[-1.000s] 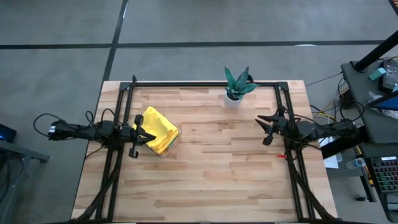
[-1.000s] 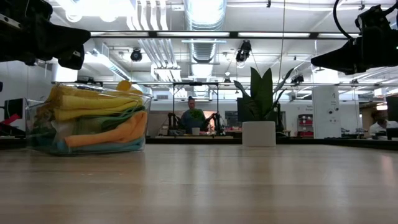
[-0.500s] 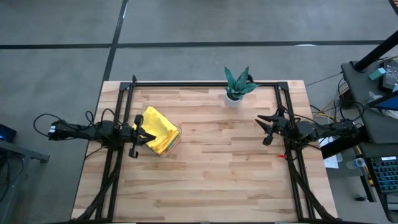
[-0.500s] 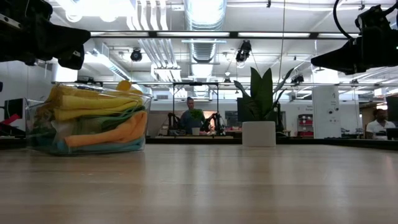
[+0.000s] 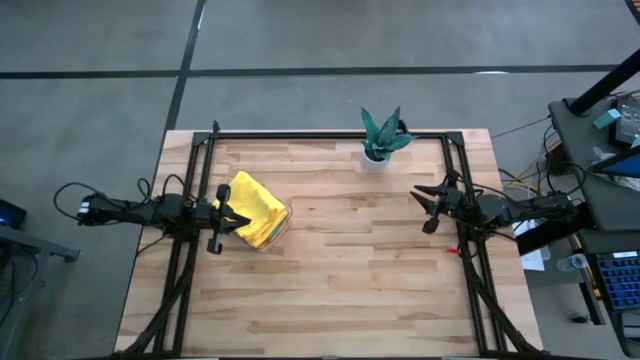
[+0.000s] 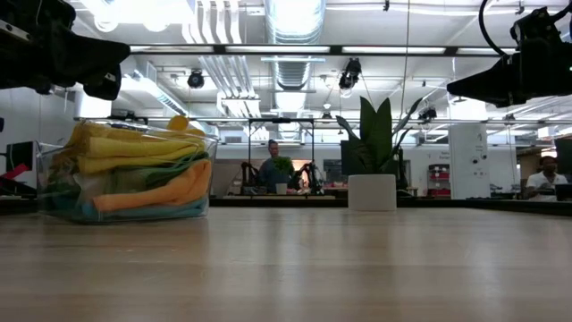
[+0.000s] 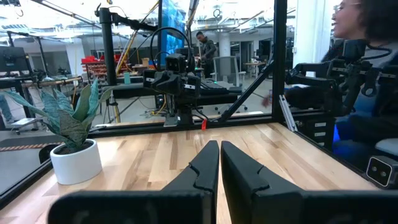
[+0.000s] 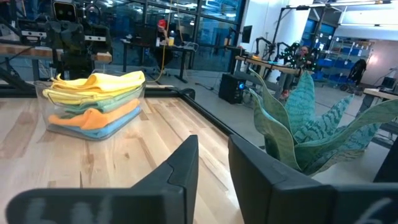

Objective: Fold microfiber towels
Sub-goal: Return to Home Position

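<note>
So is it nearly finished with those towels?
Looks finished. The folded microfiber towels, yellow on top, then green, orange and blue, sit stacked in the clear plastic bin. Nothing in hand: left gripper and right gripper hold nothing, at opposite table sides. Nothing left: no loose cloth on the wooden table.

The microfiber towels lie folded, stacked in the clear tray, yellow atop green, orange, blue.

Table count
Five towels (two yellow, one each green, orange, blue) in one tray beside the left gripper; one plant near the right gripper.
</note>
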### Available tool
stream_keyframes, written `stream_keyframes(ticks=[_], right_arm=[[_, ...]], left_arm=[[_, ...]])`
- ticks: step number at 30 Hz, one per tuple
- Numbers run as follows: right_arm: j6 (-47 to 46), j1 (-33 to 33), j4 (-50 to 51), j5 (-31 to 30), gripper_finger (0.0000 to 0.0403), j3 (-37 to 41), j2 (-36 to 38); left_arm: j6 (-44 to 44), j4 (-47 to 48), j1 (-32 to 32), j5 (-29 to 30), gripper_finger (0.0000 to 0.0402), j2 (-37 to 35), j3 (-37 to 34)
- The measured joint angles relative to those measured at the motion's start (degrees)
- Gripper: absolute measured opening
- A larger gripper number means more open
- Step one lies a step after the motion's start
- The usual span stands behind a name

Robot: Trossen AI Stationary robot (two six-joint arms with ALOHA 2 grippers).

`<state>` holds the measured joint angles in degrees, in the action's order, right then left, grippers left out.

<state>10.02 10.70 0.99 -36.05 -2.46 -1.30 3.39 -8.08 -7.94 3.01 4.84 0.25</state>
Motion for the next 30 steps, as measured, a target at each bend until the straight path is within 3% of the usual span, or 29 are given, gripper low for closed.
stream_keyframes(ticks=[20,30], right_arm=[[0.0,0.02,-0.02,0.0,0.007,0.0,0.0],[0.01,0.02,0.0,0.0,0.0083,0.0,0.0]], left_arm=[[-0.01,0.0,0.02,0.01,0.0004,0.0,0.0],[-0.01,0.0,0.02,0.0,0.0004,0.0,0.0]])
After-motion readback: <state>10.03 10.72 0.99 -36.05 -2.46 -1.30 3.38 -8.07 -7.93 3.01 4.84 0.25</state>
